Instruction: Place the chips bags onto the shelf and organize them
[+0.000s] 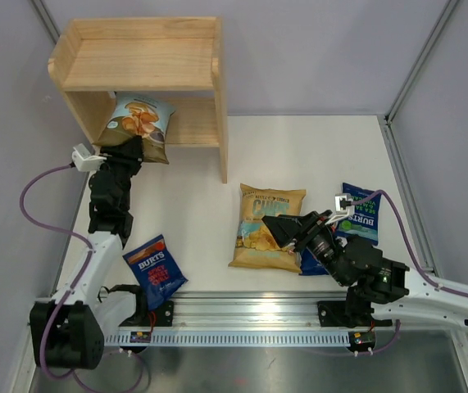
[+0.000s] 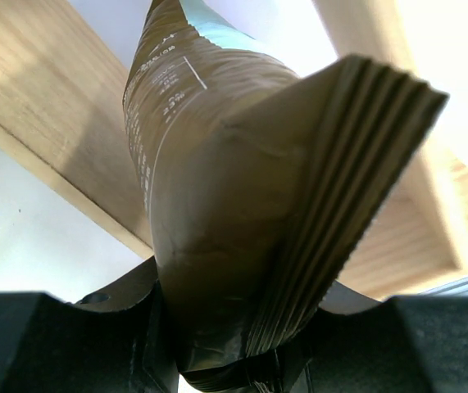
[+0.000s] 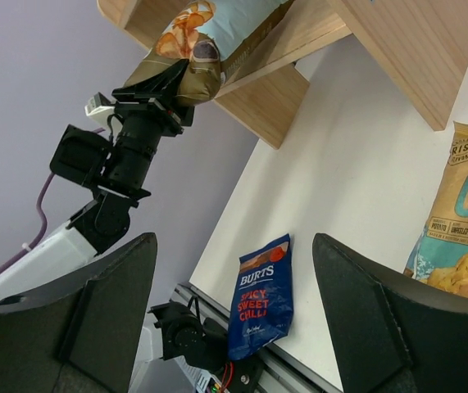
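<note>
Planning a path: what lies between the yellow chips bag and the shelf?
Only bare table between yellow bag and shelf, shown in the top view.

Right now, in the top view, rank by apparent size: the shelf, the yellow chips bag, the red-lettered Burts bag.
shelf, clearly largest
yellow chips bag, partly covered by the right arm
red-lettered Burts bag, smallest

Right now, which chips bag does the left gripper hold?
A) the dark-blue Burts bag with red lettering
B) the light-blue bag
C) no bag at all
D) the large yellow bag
B: the left gripper is shut on the lower end of the light-blue bag, which it holds at the front of the lower tier of the shelf.
</note>
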Robot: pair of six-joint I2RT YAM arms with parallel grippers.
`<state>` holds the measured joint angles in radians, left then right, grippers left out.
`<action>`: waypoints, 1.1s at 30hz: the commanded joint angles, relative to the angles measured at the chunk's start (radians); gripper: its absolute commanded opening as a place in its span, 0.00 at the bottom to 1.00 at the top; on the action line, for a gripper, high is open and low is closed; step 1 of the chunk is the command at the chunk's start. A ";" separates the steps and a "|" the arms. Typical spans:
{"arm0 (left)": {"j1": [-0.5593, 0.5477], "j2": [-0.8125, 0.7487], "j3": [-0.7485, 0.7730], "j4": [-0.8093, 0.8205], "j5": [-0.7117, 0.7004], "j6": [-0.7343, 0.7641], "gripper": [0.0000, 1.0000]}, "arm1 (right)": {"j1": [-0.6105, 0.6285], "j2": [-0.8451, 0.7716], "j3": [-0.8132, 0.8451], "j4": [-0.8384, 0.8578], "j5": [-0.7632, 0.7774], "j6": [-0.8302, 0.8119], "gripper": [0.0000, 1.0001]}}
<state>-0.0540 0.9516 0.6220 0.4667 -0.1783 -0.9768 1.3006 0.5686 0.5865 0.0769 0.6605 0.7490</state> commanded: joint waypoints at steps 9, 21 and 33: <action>0.135 0.232 0.094 0.201 0.121 -0.112 0.17 | 0.005 -0.024 -0.007 0.012 0.019 0.015 0.84; 0.200 0.305 0.070 0.087 0.049 -0.194 0.14 | 0.005 -0.064 -0.043 0.017 0.040 0.012 0.85; 0.210 0.388 0.168 -0.075 0.036 -0.209 0.32 | 0.003 -0.119 -0.068 -0.009 0.063 0.010 0.85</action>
<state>0.1375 1.3052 0.7448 0.5705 -0.0822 -1.2240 1.3006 0.4683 0.5198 0.0624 0.6724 0.7597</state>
